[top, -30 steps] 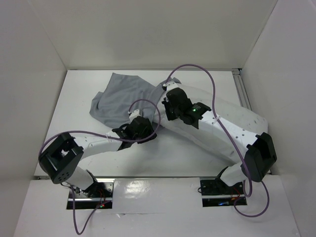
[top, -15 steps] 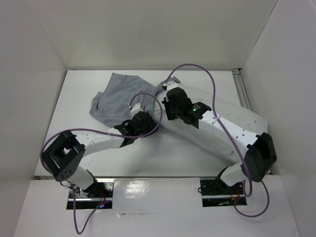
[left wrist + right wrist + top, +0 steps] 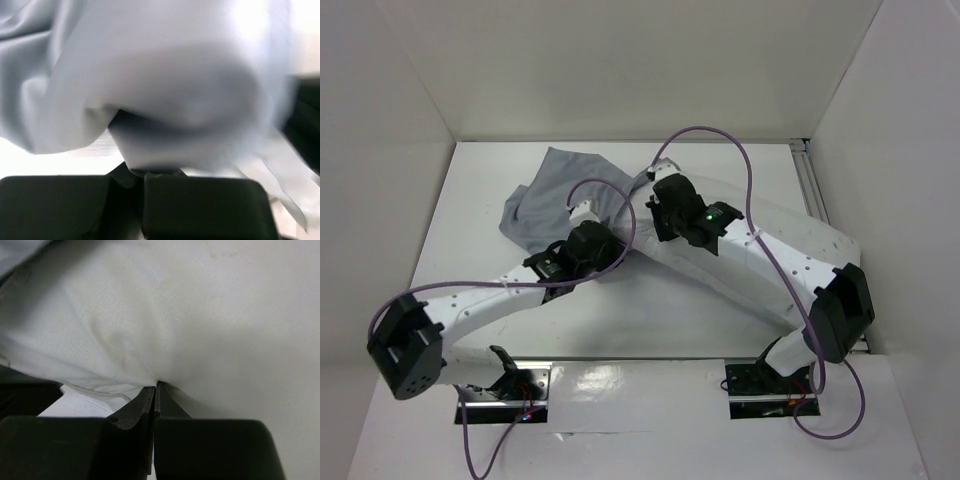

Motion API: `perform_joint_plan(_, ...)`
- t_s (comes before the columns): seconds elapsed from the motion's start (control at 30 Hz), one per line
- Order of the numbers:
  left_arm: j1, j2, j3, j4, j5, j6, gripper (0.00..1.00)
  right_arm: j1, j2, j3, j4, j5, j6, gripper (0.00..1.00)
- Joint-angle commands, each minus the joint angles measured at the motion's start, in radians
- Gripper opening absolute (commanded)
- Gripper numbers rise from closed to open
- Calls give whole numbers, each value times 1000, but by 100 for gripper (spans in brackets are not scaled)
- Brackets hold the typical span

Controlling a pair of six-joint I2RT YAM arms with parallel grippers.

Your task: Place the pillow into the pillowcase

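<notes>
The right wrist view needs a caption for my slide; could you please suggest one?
Right end effector shut, pinching a fold of the white pillow between its fingertips.

White speckled pillow [image 3: 805, 228] lies diagonally at right; wrinkled grey pillowcase [image 3: 552, 195] bunched at its far-left end.

White table [image 3: 450, 240], plain white walls [image 3: 620, 60]

left pincer [image 3: 144, 172] clamped | right pincer [image 3: 156, 385] clamped | both arms stretched forward, converging
</notes>
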Motion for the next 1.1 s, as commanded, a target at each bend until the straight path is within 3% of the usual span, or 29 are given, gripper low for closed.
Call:
perform_joint_plan(0.0,-8,-111,49,-38,10,58,0,-18,28,64,0,39,-4,0)
perform_joint_plan(0.43,-8,-173,110,-134,185,105,0,-40,122,113,34,32,-7,0)
perform_joint_plan(0.63,-8,-231,49,-168,260,105,0,-92,131,217,34,59,-7,0)
perform_joint_plan(0.8,15,-223,106,-199,294,166,0,-92,131,277,14,88,-7,0)
perform_joint_plan(0.97,125,-144,317,-240,527,248,0,-15,159,355,-32,150,-53,0)
perform_joint_plan(1.07,196,-125,368,-263,685,248,0,97,183,256,-42,222,-72,0)
